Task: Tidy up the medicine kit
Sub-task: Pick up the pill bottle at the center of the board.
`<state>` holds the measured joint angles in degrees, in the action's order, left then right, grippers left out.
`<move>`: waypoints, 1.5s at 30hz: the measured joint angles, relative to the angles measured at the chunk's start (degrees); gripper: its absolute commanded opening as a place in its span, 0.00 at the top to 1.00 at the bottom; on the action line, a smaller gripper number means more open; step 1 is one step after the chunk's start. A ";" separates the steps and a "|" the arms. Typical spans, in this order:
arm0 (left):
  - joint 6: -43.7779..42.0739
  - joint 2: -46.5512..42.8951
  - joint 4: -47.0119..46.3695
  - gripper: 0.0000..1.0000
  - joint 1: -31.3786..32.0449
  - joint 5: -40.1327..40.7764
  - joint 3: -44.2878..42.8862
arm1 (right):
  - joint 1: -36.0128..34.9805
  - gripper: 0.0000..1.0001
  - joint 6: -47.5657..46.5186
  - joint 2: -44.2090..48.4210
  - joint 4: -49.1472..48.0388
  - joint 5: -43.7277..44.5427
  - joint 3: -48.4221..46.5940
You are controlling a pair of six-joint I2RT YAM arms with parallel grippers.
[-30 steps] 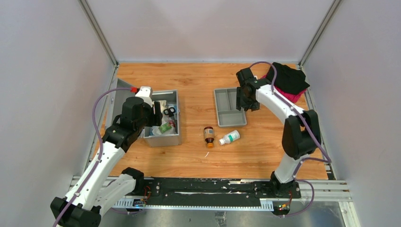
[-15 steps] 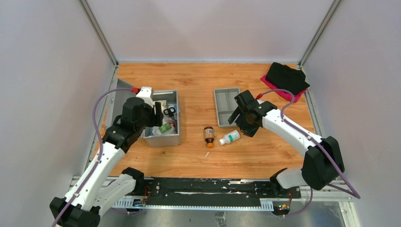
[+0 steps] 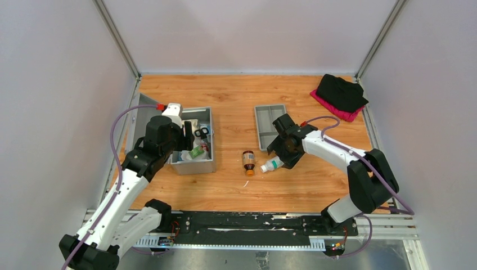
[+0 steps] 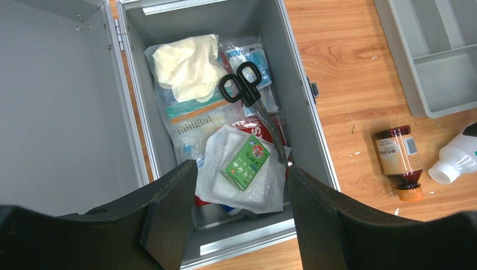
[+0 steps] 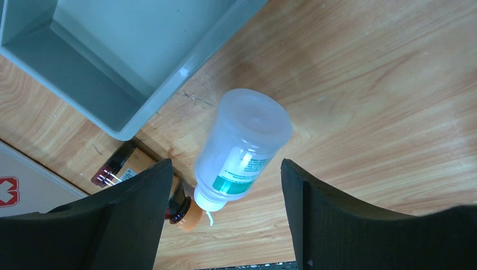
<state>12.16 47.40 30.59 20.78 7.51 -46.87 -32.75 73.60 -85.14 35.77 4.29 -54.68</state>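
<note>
The medicine kit (image 3: 194,167) sits open at the left of the wooden table (image 3: 236,93), scissors (image 4: 247,93), gloves (image 4: 185,64) and packets (image 4: 197,126) heaped inside, and the left gripper (image 4: 241,180) hangs over it with fingers spread on nothing, seemingly waiting. Mid-table the right gripper (image 5: 225,169) straddles a toppled white bottle (image 5: 242,146), fingers apart and clear of it, likely lining up a pick beside a brown bottle (image 3: 248,162) and grey compartment tray (image 3: 257,121). Pale walls (image 3: 242,34) box it all in.

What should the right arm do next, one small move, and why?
Probably lower the right gripper and close on the white translucent plastic bottle. The bottle lies on its side on the wooden table, framed between the open jaws but not gripped, and it is outside the open silver-grey metal case.
</note>
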 measured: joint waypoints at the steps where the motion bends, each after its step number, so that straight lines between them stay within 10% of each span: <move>1: 0.00 0.00 0.00 0.34 0.00 0.00 0.00 | 0.00 0.26 0.09 -0.46 -0.35 -0.09 0.00; 11: 0.00 -0.02 0.00 0.34 0.00 0.00 0.00 | -0.02 0.33 0.31 -4.92 -2.21 -0.31 0.02; 20: 0.00 -0.02 0.00 0.34 0.00 0.00 0.02 | -0.07 0.61 0.11 -5.64 -3.41 -0.15 0.68; 33: 0.00 -0.13 0.00 0.34 0.00 0.00 0.02 | 1.46 0.79 -3.52 9.11 -1.27 6.49 4.42; 45: 0.00 -0.28 0.00 0.34 0.00 -0.02 0.02 | 7.98 0.90 -36.92 9.75 -4.61 9.84 -12.07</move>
<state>12.16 47.11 30.59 20.78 7.49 -46.85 -24.77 36.69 -75.40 31.16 14.13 -66.74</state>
